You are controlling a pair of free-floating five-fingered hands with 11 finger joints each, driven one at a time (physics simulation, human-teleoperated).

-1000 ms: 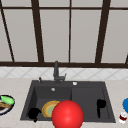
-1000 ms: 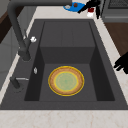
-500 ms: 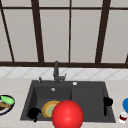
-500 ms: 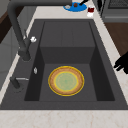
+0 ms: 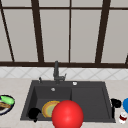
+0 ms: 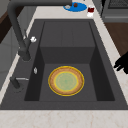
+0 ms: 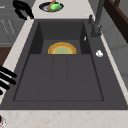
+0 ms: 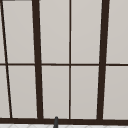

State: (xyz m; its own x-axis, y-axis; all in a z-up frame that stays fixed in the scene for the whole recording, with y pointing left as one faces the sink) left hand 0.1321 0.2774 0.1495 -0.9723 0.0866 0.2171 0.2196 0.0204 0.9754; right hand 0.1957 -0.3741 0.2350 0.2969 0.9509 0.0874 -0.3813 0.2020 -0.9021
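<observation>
Nearest the front camera: a glossy red ball [image 5: 67, 114], round and smooth, low in the front view, covering part of the sink's front rim and the edge of the plate behind it.

Left hand [image 5: 34, 113] at the near left corner of the matt black rectangular sink [image 5: 90, 100], over the front rim, just beside the plate. In the right side view it hangs over the pale marbled surface [image 7: 62, 117] at the basin's far corner, fingers [image 7: 25, 10] curled downward, holding nothing.

Right hand [image 5: 115, 103] at the sink's right rim, clear of the basin. In the right side view its fingers [image 7: 7, 77] lie straight and spread over the rim's outer edge, holding nothing.

Round yellow-rimmed plate with a greenish centre [image 6: 66, 80] lies flat on the floor of the deep left basin, close to the left and right walls, with wider gaps at front and back. The right half of the sink is a shallower ribbed drainboard, bare.

On the surface to the right: a blue round dish [image 6: 75, 6] and a small red and white cup [image 6: 90, 11], near the right hand. To the left: a dark plate with green food [image 7: 51, 6].

Behind the basin: dark tall faucet [image 5: 56, 72], then the dark-framed window [image 8: 70, 62].
</observation>
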